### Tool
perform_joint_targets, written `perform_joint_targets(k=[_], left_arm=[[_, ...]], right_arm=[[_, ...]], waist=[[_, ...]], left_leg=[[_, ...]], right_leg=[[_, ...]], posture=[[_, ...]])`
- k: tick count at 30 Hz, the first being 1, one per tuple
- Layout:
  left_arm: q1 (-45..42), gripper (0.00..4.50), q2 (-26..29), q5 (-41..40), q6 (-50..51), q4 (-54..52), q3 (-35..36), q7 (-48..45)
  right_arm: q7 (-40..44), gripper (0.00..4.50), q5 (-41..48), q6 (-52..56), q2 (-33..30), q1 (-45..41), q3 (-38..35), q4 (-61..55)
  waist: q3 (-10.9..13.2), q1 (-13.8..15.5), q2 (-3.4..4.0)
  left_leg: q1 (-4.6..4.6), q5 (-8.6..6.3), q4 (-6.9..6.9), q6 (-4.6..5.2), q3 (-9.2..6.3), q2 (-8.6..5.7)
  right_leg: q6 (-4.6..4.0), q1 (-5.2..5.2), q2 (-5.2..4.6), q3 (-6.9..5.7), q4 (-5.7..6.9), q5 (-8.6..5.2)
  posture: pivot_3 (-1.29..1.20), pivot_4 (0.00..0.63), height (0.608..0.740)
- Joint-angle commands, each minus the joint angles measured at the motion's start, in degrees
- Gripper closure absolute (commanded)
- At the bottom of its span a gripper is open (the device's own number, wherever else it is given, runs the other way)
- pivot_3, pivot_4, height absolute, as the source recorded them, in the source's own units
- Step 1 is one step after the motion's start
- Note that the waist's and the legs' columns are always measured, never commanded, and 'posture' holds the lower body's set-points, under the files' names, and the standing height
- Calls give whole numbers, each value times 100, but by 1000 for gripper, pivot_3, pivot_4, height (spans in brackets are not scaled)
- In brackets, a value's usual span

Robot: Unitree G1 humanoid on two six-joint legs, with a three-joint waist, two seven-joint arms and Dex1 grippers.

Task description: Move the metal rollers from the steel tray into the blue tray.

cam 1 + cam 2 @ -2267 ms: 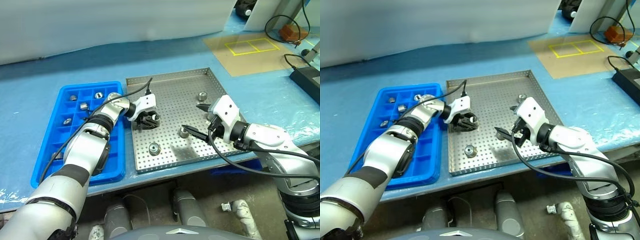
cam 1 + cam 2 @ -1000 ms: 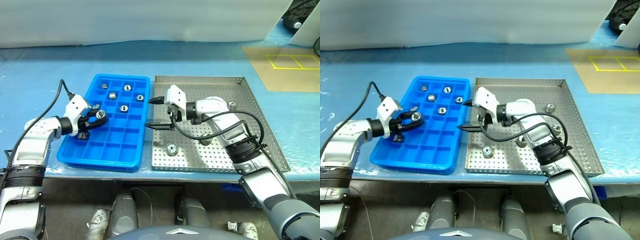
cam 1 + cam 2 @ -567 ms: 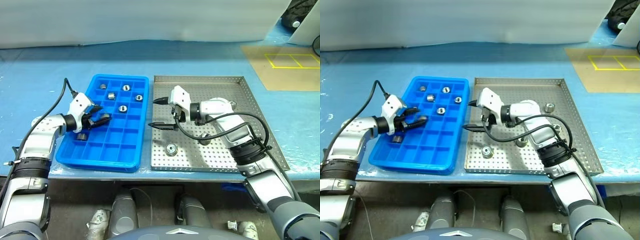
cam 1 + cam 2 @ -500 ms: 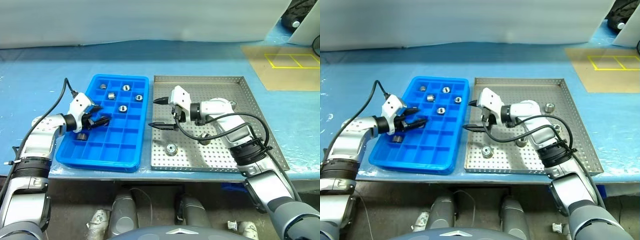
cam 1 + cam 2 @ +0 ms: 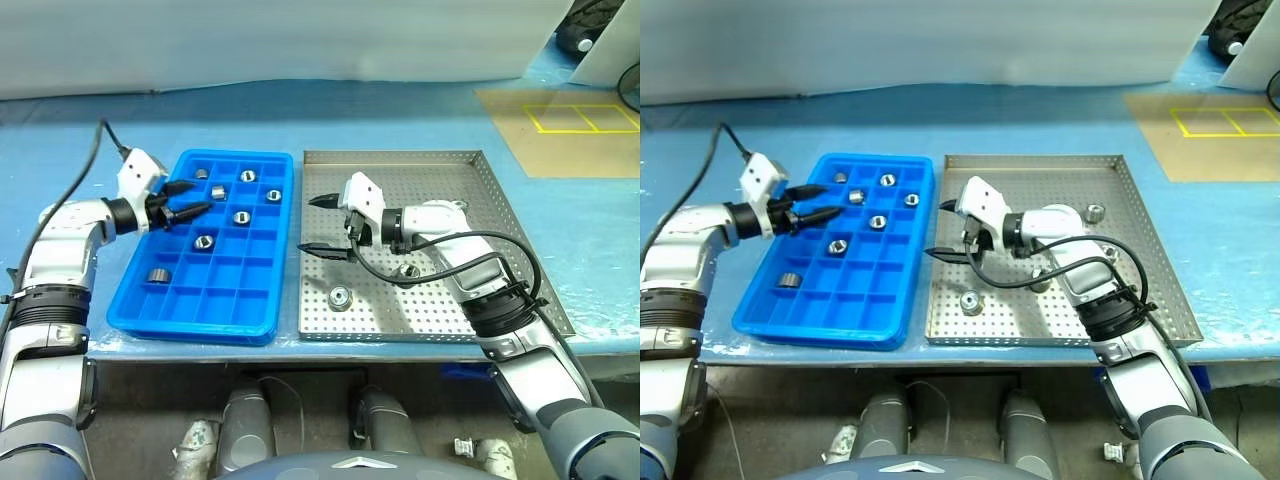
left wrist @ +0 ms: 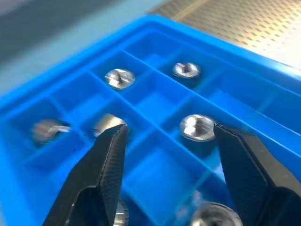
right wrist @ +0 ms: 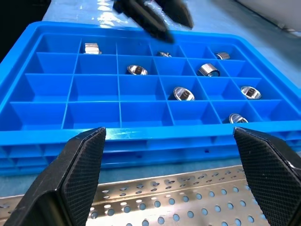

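We see the blue tray (image 5: 150,300) lying just left of the steel tray (image 5: 500,190) on the blue-covered table (image 5: 300,110); eight metal rollers (image 5: 204,241) sit in its compartments, while others, including one near the front (image 5: 340,297), lie on the steel tray's perforated floor. Our left gripper (image 5: 185,198) hangs over the blue tray's far left part, fingers parted and grasping nothing. Our right gripper (image 5: 322,225) hovers over the steel tray's left edge, fingers spread wide and empty, pointing toward the blue tray.
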Motion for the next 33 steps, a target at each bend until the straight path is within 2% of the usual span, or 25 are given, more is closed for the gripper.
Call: perform_joint_targets(k=[1,7,10,15,21,25,33], left_arm=[[-119,1420,-350,-19,-12,-194,-340,-199],[-1102,1420,-1288,185,-580,714,-699,-142],[-1672,1420,-1828,327,-950,1375,-996,-510],[-2254,1420,-2397,582,-1496,2258,-1327,-1087],[-2557,1420,-2897,901,-2063,2948,-1670,-1723],[-2654,1420,-3230,1036,-2505,3331,-1634,-1534],[-2765,1420,-3817,1173,-2747,3847,-1565,-1313]], right_arm=[[-154,0,46,142,-136,137,-283,-473],[-457,0,65,568,-447,574,-547,-1159],[-699,0,127,931,-624,922,-789,-1690],[-947,0,246,1478,-915,1467,-1177,-2453],[-1165,0,530,2184,-1394,2290,-1903,-3388],[-1438,0,654,2550,-1470,2667,-2222,-3834],[-1954,0,918,3119,-1422,3289,-2593,-4619]], waist=[[0,-7,0],[0,-59,-2],[-1,-142,-3],[-3,-373,-5],[-4,-545,-3],[-4,-651,-2],[-5,-784,-2]], left_leg=[[-1,0,1,0,0,0],[-2,1,18,0,0,3],[3,-3,34,7,1,-2],[5,-11,46,20,7,-4],[3,-25,40,43,11,-2],[18,-38,50,65,13,-6],[12,-60,82,99,22,-15]], right_leg=[[0,0,0,0,0,0],[-1,2,2,1,16,1],[1,17,0,12,10,1],[3,29,2,25,-13,2],[5,31,5,28,-36,3],[7,63,2,28,-61,5],[9,70,-1,38,-68,4]], posture=[[-245,150,740],[-376,150,740],[-446,150,740],[-531,150,740],[-648,150,740],[-704,150,740],[-774,150,740]])
